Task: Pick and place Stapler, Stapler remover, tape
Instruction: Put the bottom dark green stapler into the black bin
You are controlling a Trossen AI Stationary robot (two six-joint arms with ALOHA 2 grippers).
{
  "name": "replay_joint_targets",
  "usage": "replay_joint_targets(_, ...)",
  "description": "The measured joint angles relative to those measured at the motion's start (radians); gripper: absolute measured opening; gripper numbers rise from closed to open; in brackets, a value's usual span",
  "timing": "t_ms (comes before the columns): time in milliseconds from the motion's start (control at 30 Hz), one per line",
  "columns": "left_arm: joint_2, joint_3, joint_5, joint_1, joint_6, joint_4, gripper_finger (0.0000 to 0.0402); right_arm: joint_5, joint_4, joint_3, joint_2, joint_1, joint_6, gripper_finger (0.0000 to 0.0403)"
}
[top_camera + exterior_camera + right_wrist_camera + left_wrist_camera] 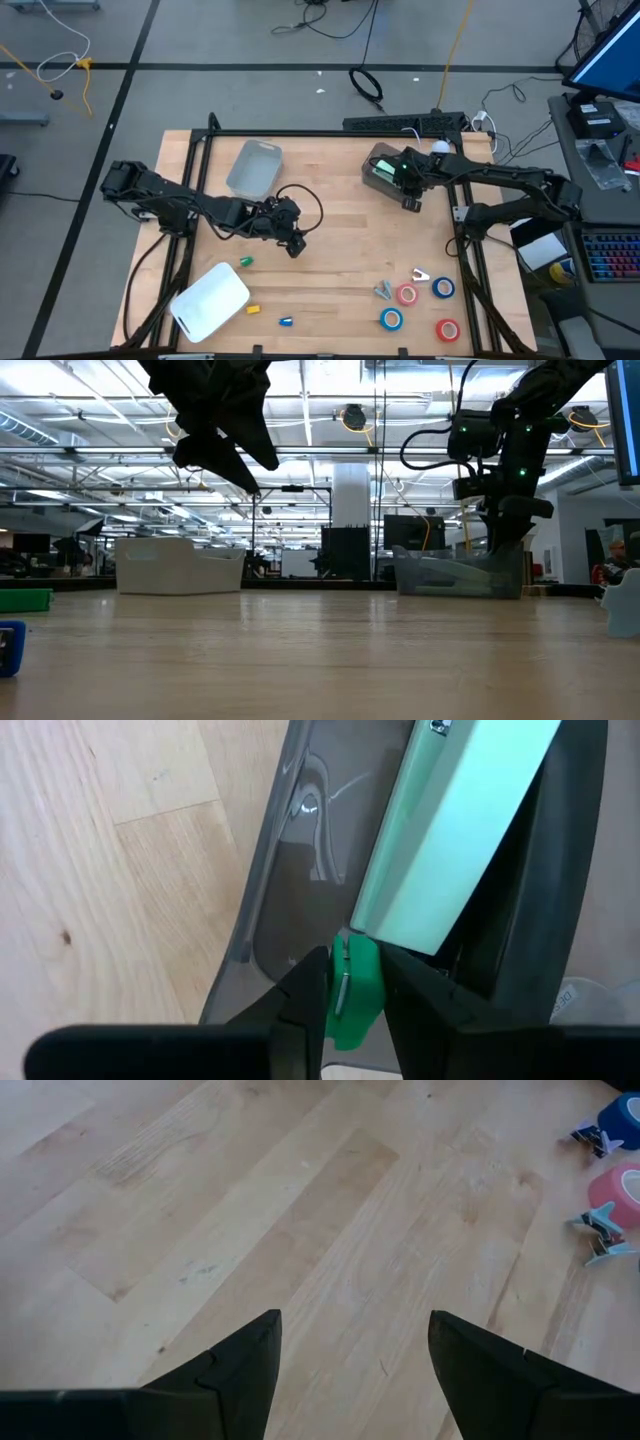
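Green stapler piece [352,988] sits pinched in the right hand [352,1000] over a grey bin [383,166] — left hand [350,1370] spread wide, empty.

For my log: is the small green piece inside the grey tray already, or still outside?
Inside: the small green piece sits between the right gripper fingers, over the grey tray floor.

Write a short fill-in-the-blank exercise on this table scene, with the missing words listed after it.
1. The right pincer has its fingers around a small ___ piece above the grey bin.
2. The left pincer hangs over bare wood with its fingers ___.
3. Near the table's front right lie two red and two ___ tape rolls.

Missing words: green; open; blue
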Motion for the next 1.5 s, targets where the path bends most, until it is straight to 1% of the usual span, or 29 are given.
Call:
replay_joint_targets(167,0.000,0.000,0.000,0.000,0.000,0.000,0.0253,-0.002,0.000,0.000,0.003,0.000,-0.005,0.0079)
replay_joint_targets(300,0.000,0.000,0.001,0.000,0.000,0.000,0.0253,-0.025,0.007,0.000,0.037,0.000,-0.023,0.0080)
replay_joint_targets(533,0.000,0.000,0.003,-0.010,0.000,0.000,0.0253,-0.027,0.057,0.000,0.077,0.000,-0.024,0.0080)
replay_joint_targets(1333,0.000,0.000,0.002,-0.016,0.008,0.000,0.0253,-0.026,0.045,0.000,0.077,0.000,-0.026,0.0080)
replay_joint_targets(1400,0.000,0.000,0.002,-0.016,0.008,0.000,0.0253,-0.026,0.045,0.000,0.077,0.000,-0.026,0.0084)
replay_joint_targets(1500,0.000,0.000,0.002,-0.016,0.008,0.000,0.0253,-0.024,0.047,0.000,0.077,0.000,-0.026,0.0105)
